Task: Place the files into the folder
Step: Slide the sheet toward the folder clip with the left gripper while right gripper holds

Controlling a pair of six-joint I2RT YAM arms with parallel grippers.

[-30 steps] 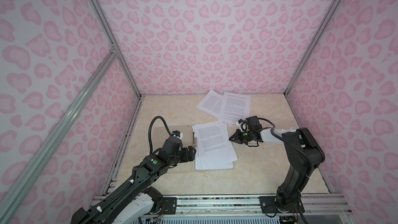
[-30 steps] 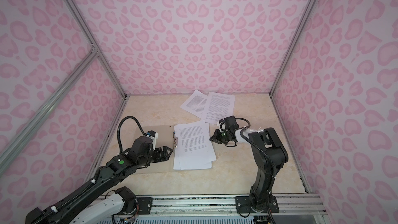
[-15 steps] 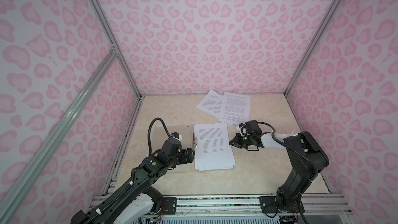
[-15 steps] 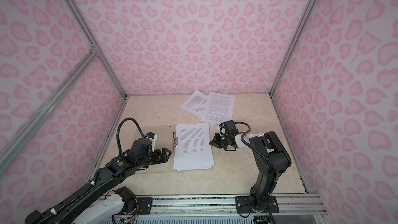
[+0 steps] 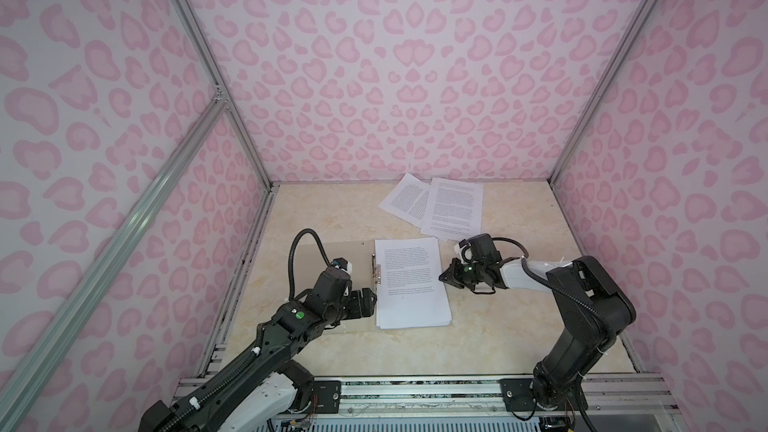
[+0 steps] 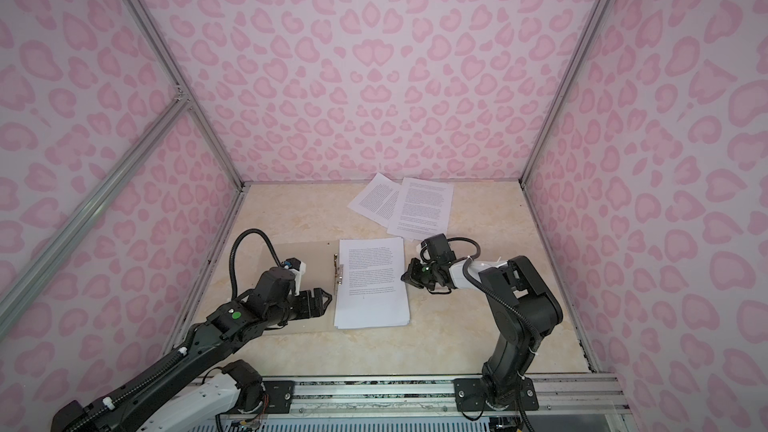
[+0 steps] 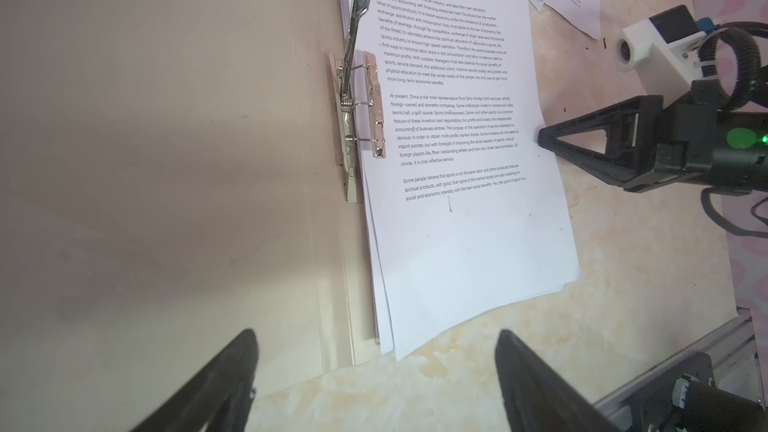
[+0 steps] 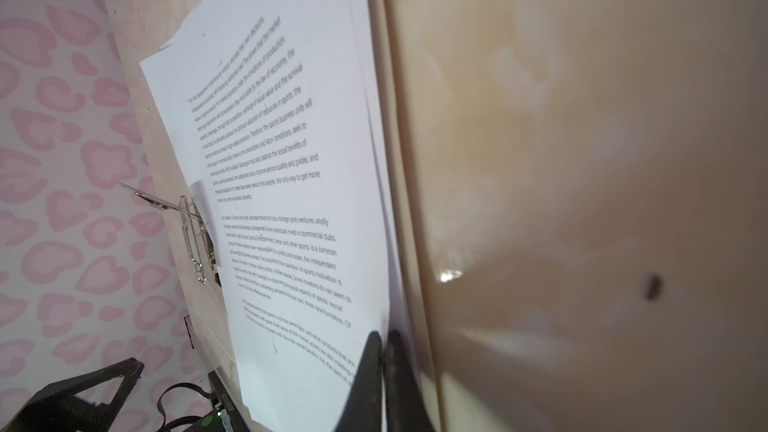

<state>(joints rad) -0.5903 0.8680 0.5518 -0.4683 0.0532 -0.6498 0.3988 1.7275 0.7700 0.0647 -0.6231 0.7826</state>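
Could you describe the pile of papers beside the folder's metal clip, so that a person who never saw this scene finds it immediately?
On the cream marbled tabletop, find the open beige folder in the front half. The stack of printed sheets lies beside its metal clip. Unlike the two loose sheets near the back wall, it is a squared pile of several pages.

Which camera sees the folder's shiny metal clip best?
The left wrist view: the metal clip looks close and whole. The right wrist view shows it side-on; in both top views it is tiny.
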